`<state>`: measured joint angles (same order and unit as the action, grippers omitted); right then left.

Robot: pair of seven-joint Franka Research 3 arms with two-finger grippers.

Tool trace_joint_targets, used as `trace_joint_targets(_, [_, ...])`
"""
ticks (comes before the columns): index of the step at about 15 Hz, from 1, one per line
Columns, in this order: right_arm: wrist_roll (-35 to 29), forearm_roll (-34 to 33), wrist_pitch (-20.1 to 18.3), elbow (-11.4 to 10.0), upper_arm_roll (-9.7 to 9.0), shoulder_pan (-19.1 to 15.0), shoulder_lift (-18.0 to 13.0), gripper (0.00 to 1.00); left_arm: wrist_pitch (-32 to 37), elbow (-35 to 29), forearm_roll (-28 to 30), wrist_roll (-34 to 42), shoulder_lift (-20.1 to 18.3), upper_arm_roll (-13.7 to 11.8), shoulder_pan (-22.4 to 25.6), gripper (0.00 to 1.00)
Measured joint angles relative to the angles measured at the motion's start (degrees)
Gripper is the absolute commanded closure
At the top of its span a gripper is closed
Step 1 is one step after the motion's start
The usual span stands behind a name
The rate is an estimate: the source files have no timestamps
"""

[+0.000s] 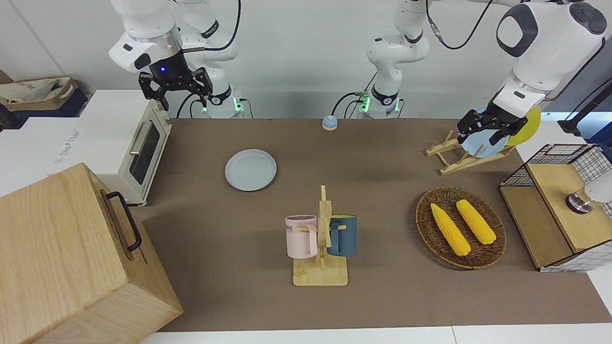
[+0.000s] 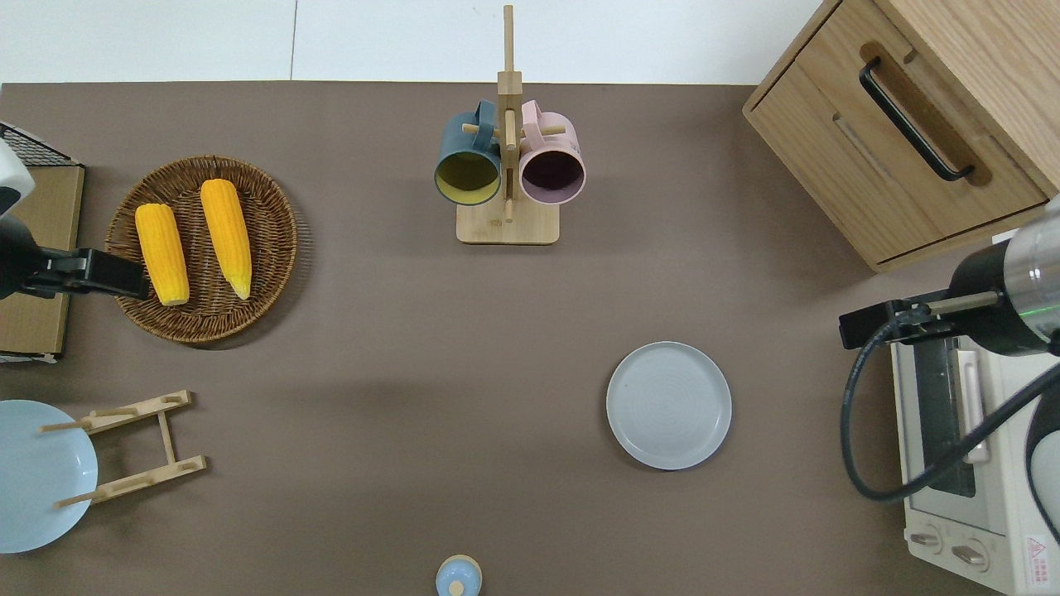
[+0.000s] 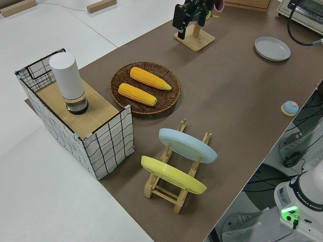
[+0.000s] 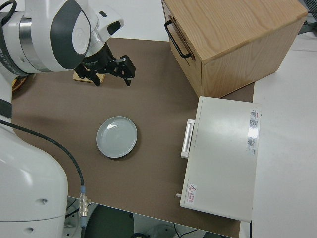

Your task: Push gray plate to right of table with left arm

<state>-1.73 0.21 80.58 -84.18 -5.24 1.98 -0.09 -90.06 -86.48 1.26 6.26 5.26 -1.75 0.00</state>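
Item: gray plate [image 2: 669,406], round and shallow, lying flat on the brown desk [image 2: 373,372] in the half toward the right arm's end, nearer to the robots than the mug stand [image 2: 507,223] and near, but not touching, the toaster oven [image 1: 119,138]. Left claw [image 1: 479,138]: raised in the air, fingers apart and gripping nothing, over the rim of the corn basket [image 2: 273,248] at the left arm's end of the desk, well apart from the plate. Right claw [image 1: 174,88]: parked, fingers spread, empty. Step in hand, as judged: the approach; no contact with the plate is made yet. Handling notes: the left arm has most of the desk's length to cross, so it does best to travel high enough to clear the corn and to pass on the robots' side of the mug stand. The claw should come down just beside the plate's rim on the side facing the left arm's end, low enough to meet the rim and not ride over it. The push should run through the plate's middle, since an off-centre contact is likely to spin it away. A slow, steady stroke suits a light plate on a smooth top. Stop before the rim meets the toaster oven.
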Motion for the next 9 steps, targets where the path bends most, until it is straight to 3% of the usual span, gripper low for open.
trace_joint_targets(9, [0.0, 0.0, 0.0, 0.0, 0.0, 0.0, 0.0, 0.017, 1.1, -0.1, -0.7, 0.0, 0.0, -1.0, 0.2, 0.0])
